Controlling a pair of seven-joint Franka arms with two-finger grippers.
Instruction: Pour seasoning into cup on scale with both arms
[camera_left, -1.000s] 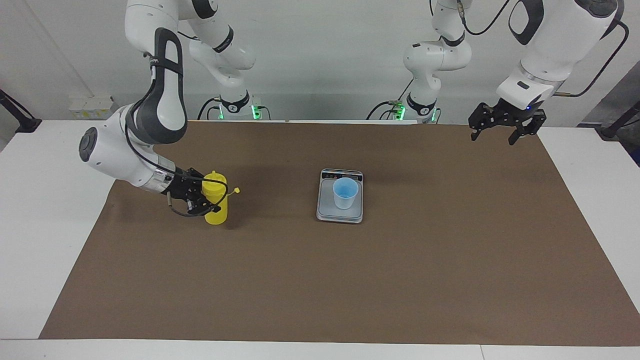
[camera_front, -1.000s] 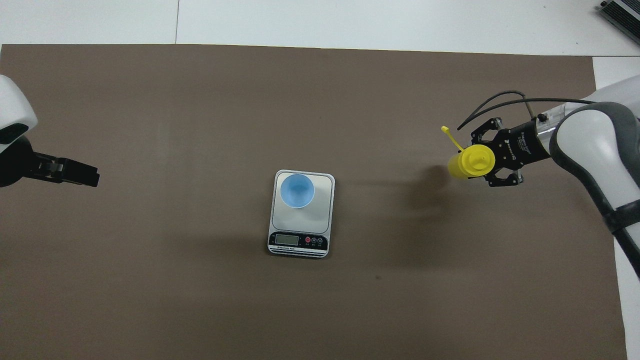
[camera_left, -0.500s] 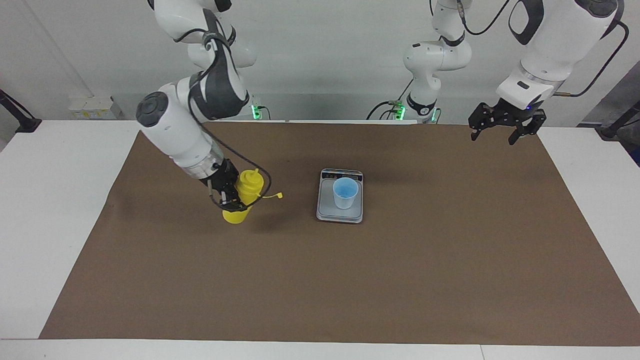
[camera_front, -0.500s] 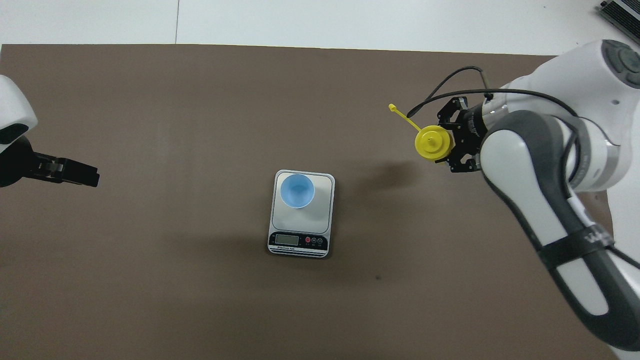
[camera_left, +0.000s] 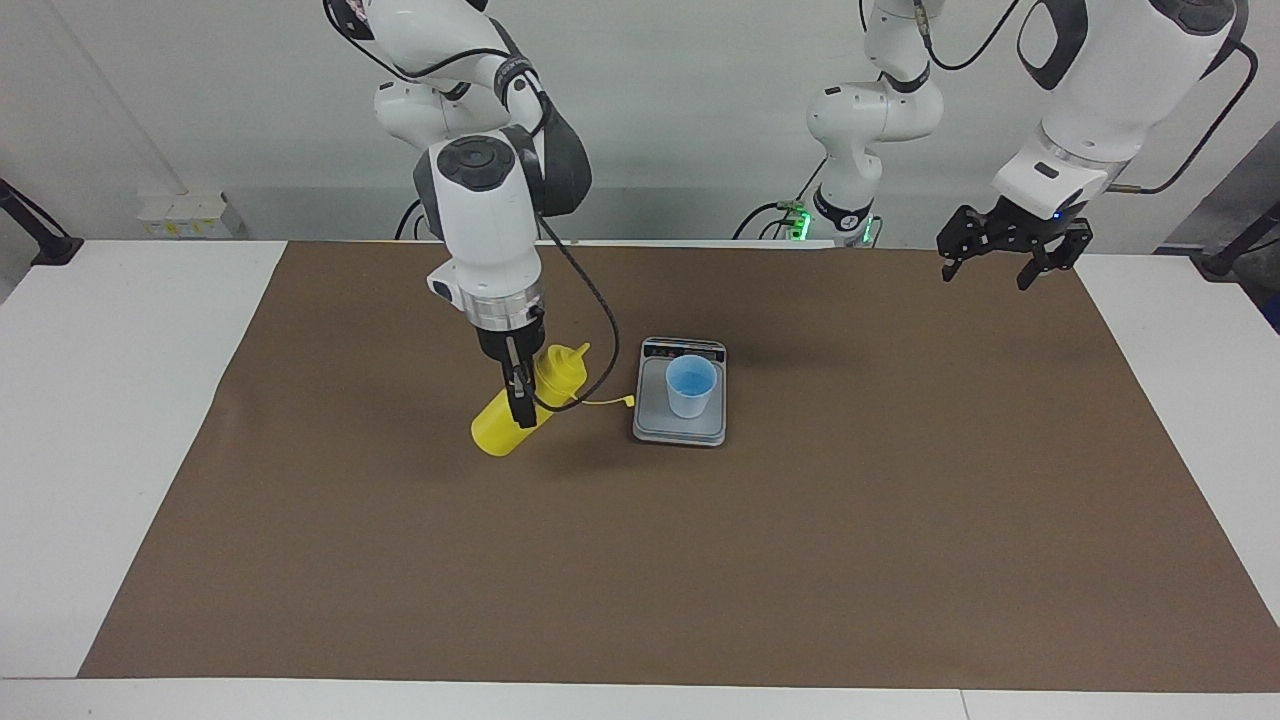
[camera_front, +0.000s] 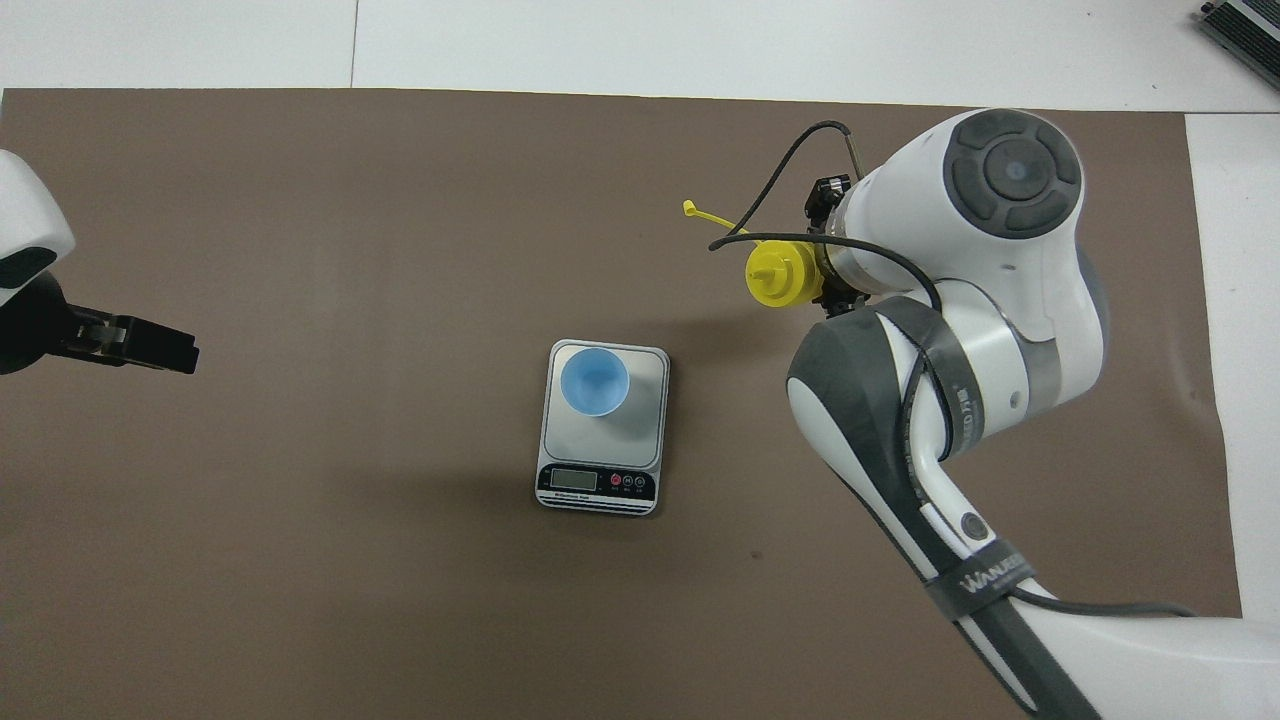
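I've got the bottle clamped in the right gripper, and it has travelled a long way in the last second: from standing upright out toward the right arm's end of the mat, it is now lifted, tilted nozzle-first toward the scale, and hangs just beside it. Its cap dangles on the tether close to the scale's edge. My read is that the carry is nearly done and the pour comes next, once the nozzle is over the cup.

The cup sits on the scale's platform at mid-mat, on the part farther from the robots; I cannot see any seasoning in it.

The left gripper, jaws apart and empty, has not moved and waits above the mat at its own end.

Writing: the right arm's strap reads roughly "WANUEL"; the scale's small print is illegible.
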